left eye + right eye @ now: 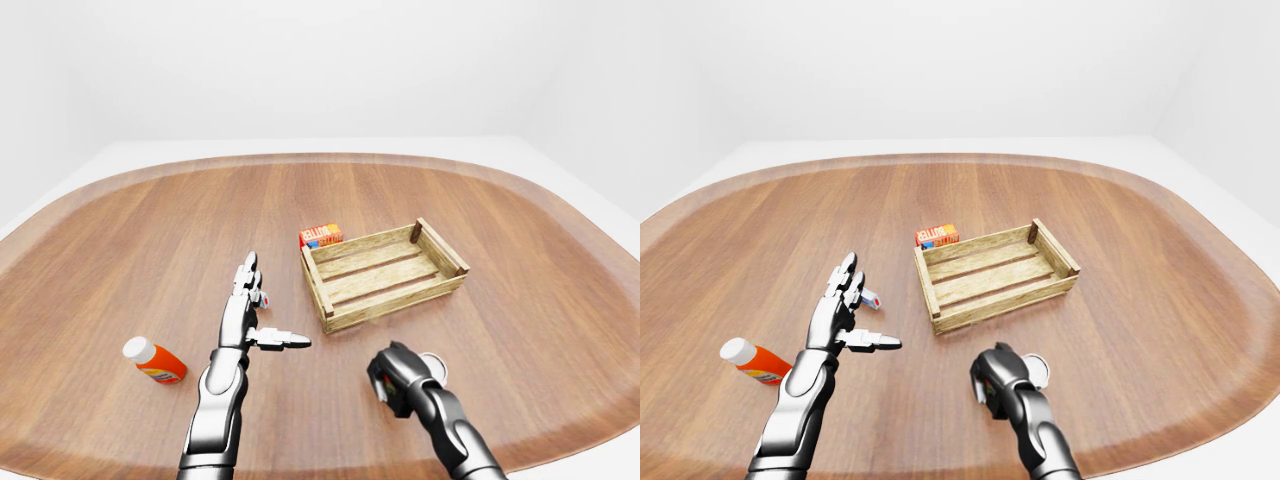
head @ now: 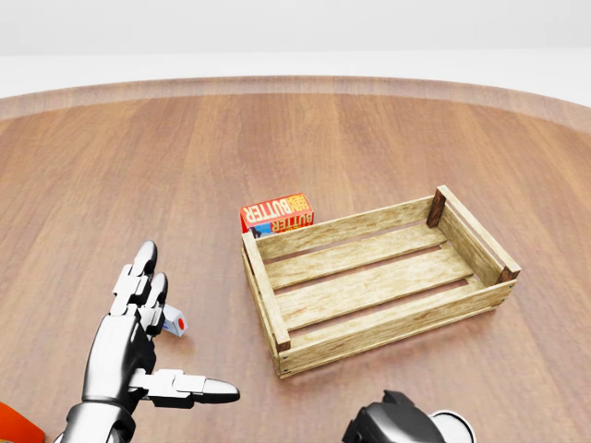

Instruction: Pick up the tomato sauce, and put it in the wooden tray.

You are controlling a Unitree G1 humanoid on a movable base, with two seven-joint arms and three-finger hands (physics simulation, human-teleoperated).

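Right hand (image 1: 400, 380), in the left-eye view, is curled into a fist round a small can (image 1: 434, 364). A bit of red and green label shows between the fingers, so I take it for the tomato sauce. It sits low in the view, near the tray (image 1: 395, 305) and below its near wall. Left hand (image 1: 250, 315) is spread flat over the counter (image 1: 150, 240), holding nothing. A bottle (image 1: 155, 361) lies to its left.

Head view: only the top of the right hand (image 2: 392, 426) and a pale round thing beside it show at the bottom edge. The tray (image 2: 388, 337) is empty, and a butter box (image 2: 277, 214) rests against its far corner.

Right-eye view: the right hand (image 1: 998, 375) hides most of the can (image 1: 1034, 368), and I cannot tell whether the can is off the counter.

The can is probably stiff, fairly heavy for its size and smooth-sided, so it could slip or twist. A wrap round the middle of the body should hold better than a pinch at the rim.
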